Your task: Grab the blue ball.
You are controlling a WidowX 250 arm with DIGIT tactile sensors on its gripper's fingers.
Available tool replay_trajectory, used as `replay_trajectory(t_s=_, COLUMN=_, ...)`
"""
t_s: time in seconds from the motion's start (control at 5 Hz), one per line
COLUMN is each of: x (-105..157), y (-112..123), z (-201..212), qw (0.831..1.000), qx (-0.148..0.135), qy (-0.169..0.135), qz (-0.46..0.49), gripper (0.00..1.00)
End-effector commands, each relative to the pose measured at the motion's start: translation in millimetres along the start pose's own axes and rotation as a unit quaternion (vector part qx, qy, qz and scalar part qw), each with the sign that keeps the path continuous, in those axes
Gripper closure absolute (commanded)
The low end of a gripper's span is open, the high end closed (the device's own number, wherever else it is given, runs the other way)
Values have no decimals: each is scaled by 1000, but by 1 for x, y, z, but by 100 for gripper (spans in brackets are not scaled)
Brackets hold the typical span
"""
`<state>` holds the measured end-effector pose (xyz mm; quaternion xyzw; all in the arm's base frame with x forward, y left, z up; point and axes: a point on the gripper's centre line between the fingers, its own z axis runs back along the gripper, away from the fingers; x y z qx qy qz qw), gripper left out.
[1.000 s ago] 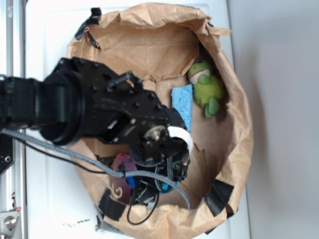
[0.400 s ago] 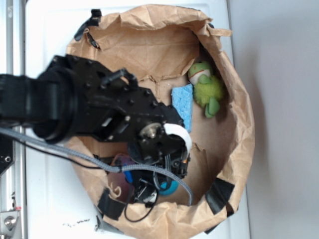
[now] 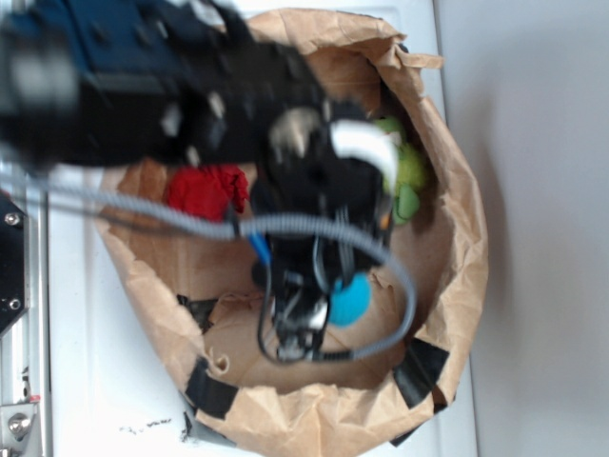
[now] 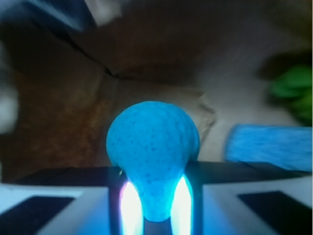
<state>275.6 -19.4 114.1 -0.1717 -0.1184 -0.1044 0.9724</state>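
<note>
From the exterior view, the gripper (image 3: 319,305) hangs over the crumpled paper bag (image 3: 447,238) with the blue ball (image 3: 349,301) at its tip, seemingly clear of the bag floor; the arm is blurred, which suggests quick motion, and a jolt could shake the ball loose. A red paper wad (image 3: 205,190) and a green plush toy (image 3: 407,181) lie nearby, and a loop of cable (image 3: 385,257) droops near the bag's rim, where it might snag. In the wrist view, the blue ball (image 4: 152,147) is pinched between the two fingers (image 4: 54,210), its lower part squeezed narrow while most of it bulges beyond them. Held that shallowly, it could squirt out forward. The blue sponge (image 4: 269,144) lies to the right.
</note>
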Motion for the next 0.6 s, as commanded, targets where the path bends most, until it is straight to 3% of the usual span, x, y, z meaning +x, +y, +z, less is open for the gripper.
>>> replay_trajectory(t_s=0.0, x=3, y=13, z=83, qw=992, qx=126, qy=-17, qz=1, gripper=100)
replay_trajectory(t_s=0.2, x=-4, y=21, z=101, qw=989, qx=145, qy=-29, qz=2, gripper=100)
replay_trajectory(t_s=0.4, x=-9, y=20, z=99, qw=988, qx=132, qy=-79, qz=-26, gripper=100)
